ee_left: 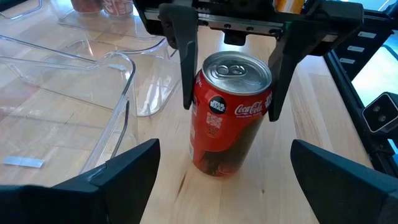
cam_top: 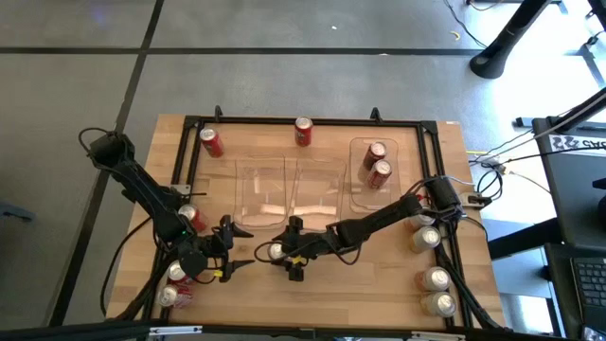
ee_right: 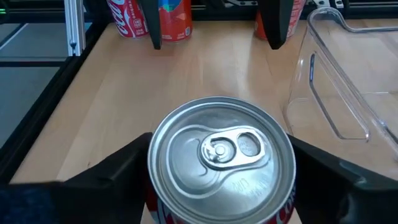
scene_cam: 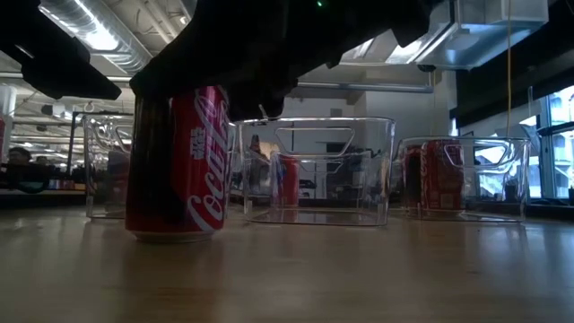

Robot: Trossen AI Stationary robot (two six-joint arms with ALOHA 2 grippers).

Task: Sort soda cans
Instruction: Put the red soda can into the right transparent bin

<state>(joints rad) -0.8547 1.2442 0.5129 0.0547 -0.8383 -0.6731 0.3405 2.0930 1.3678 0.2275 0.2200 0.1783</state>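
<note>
A red soda can stands between the right claw's fingers.

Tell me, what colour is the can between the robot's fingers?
Red with a silver top, the Coca-Cola can; clearest in the left wrist view.

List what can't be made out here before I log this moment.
- Low view: the right gripper, set around the red Coca-Cola can, shows only as a dark mass hiding the can's top; its grip is unreadable.
- High view: the red cans at the front left lie partly under the left arm; the left gripper waits nearby.
- Right wrist view: the held can's lid hides its body.
- High view: the pale cans are too small for labels.
</note>
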